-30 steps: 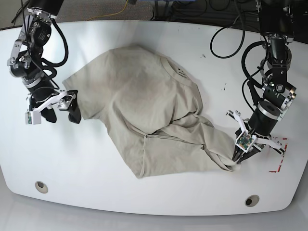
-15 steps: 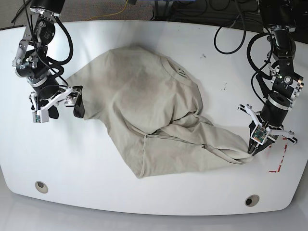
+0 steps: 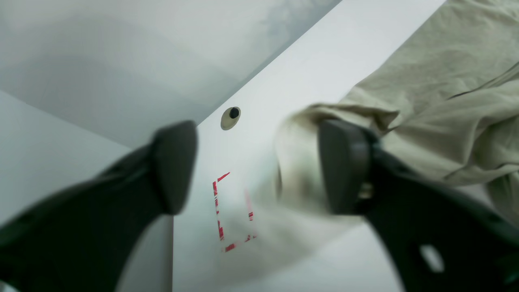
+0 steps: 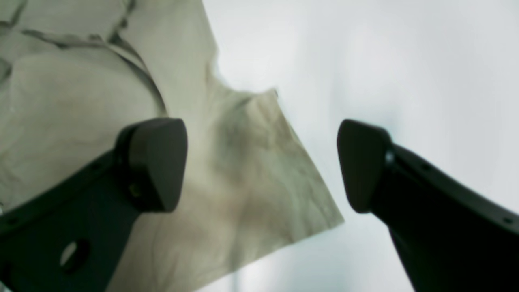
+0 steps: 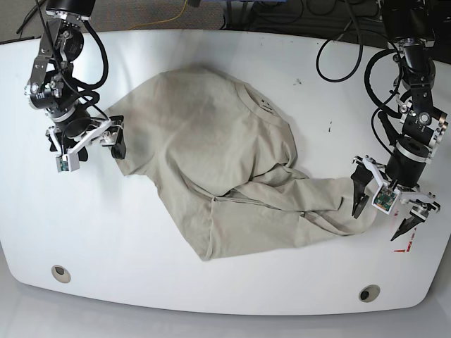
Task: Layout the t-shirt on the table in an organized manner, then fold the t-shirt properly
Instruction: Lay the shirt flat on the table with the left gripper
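White and glossy, the table (image 5: 211, 296) stretches under both my arms, with the t-shirt (image 5: 211, 162) lying crumpled across its middle, collar away from me and the lower half bunched in folds.

My left hand (image 5: 384, 203) hangs with its fingers spread wide. In the left wrist view, a stretched-out corner of the t-shirt (image 3: 425, 101) reaches to one of my fingertips (image 3: 340, 166) and lies against its inner face, while the other fingertip stands well clear over bare table. Just beyond that hand I see a red tape outline (image 3: 233, 211) and a round grommet hole (image 3: 230, 117).

My right hand (image 5: 88, 137) is also wide apart, holding nothing. A sleeve edge (image 4: 259, 170) lies below the gap, nearer one of my fingers (image 4: 154, 162); the other finger hangs over plain white.
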